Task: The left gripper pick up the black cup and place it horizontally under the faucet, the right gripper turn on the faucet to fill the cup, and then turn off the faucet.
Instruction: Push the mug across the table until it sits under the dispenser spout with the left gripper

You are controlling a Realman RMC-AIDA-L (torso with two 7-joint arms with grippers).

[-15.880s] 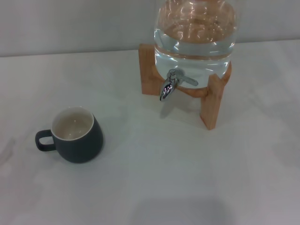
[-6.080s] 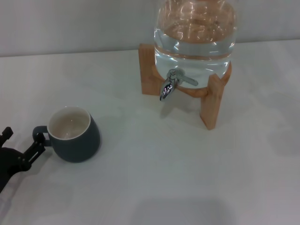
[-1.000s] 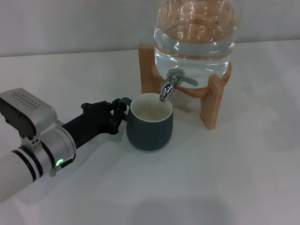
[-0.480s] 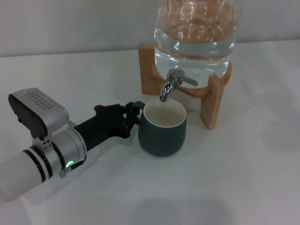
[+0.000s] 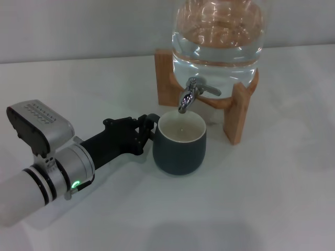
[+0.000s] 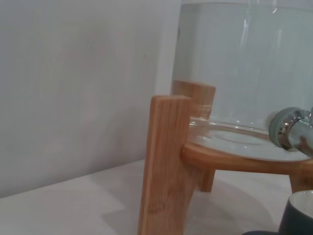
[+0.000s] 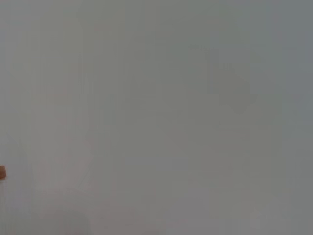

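The left gripper point(image 5: 148, 129), a black two-fingered claw, sits just left of centre in the head view, clenched on the small loop handle of the black cup point(image 5: 179, 151). Behind the claw, its black wrist runs down and to the left into a silver-white cylindrical arm point(image 5: 44, 180) that fills the lower left corner. A small green light point(image 5: 76, 184) glows on the arm, and a grey box point(image 5: 39, 124) is mounted on top of it.

The cup stands upright at the centre of the frame, its cream-white inside facing up and its handle pointing left toward the claw. It is on or just above the white table point(image 5: 272, 198); the pictures do not settle which.

Directly above the back rim of the cup is the faucet point(image 5: 189, 95), a shiny chrome spigot with its spout angled down toward the cup's opening. Its thin lever handle points to the right. No stream of water shows between spout and cup.

The faucet is fitted to a clear water jar point(image 5: 217, 36), upper centre of the frame, which rests on a wooden stand point(image 5: 238, 112).

In the left wrist view, one leg of the stand point(image 6: 166, 161) rises at centre, the jar point(image 6: 244, 68) at upper right, part of the faucet point(image 6: 291, 132) at the right edge and the cup's rim point(image 6: 299, 213) at lower right.

The right gripper is not in sight.
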